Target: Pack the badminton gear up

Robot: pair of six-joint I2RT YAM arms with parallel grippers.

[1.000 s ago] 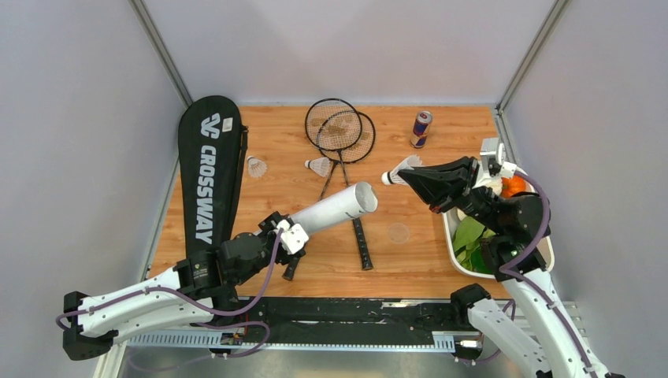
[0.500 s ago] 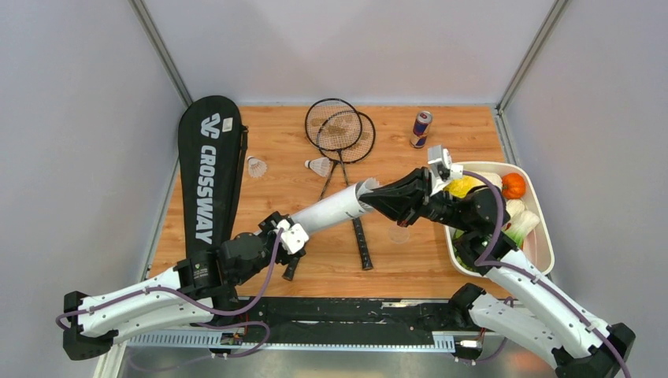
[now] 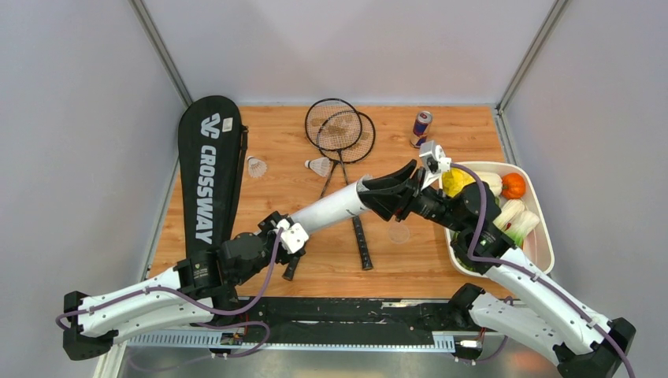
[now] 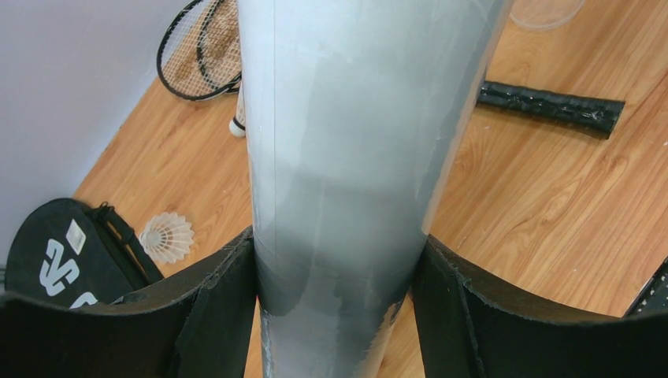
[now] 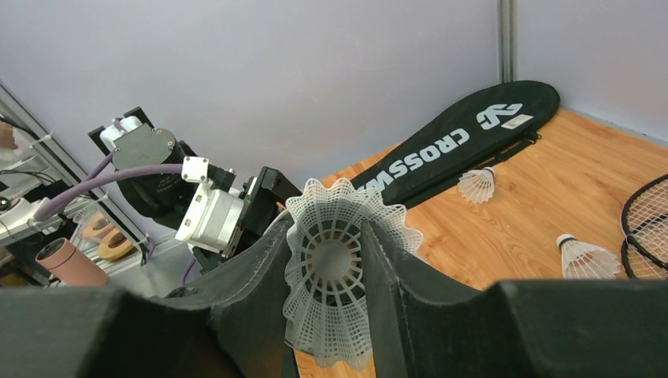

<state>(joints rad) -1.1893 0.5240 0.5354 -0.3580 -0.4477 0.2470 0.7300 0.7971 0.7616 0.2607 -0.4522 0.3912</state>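
While the left gripper [image 3: 288, 235] clamped the low end of the tube [image 3: 332, 208], the tube slanted up and to the right above the table [image 3: 268, 201], its mouth meeting the right gripper [image 3: 376, 194]. In the left wrist view both fingers [image 4: 213, 307] pressed flat against the tube's sides. The right gripper [image 5: 327, 272] had opened partway around a shuttlecock's mesh skirt, cork end pointing away toward the tube mouth; how far in it sat was hidden. Two more shuttlecocks [image 3: 257, 167] [image 3: 320, 166] lay between the bag [image 3: 206, 169] along the left edge and the two rackets [image 3: 340, 130], whose heads overlapped at the far side. A can [image 3: 421, 128] stood near the tray [image 3: 544, 246] on the right.
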